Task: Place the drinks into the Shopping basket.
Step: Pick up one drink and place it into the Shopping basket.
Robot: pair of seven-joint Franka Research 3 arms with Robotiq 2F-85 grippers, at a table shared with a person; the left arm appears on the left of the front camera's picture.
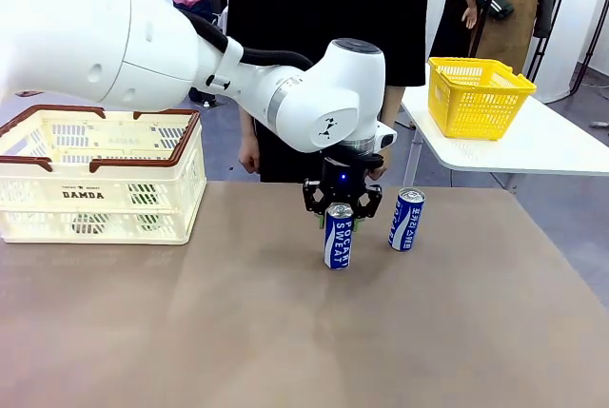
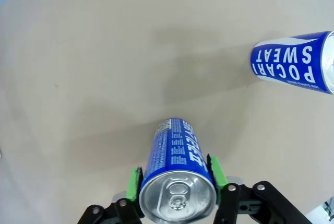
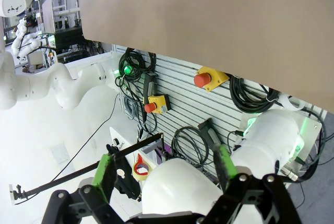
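Shopping basket (image 1: pixel 95 194) interior unclear | two blue cans on table (image 1: pixel 238 332) | left fingers (image 2: pixel 136 183) clasped near can (image 1: pixel 337 237); far can (image 1: pixel 406 221) stood free | right fingers (image 3: pixel 102 174) spread, empty

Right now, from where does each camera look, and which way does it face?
Front view: between the arms, facing across the table to the person; left arm, left gripper closed on a can.
Left wrist view: on the left wrist, looking down at the table; green pads clamp that can.
Right wrist view: on the right wrist, facing a cable rack; right gripper open.
Shared: front and left wrist show the second can.
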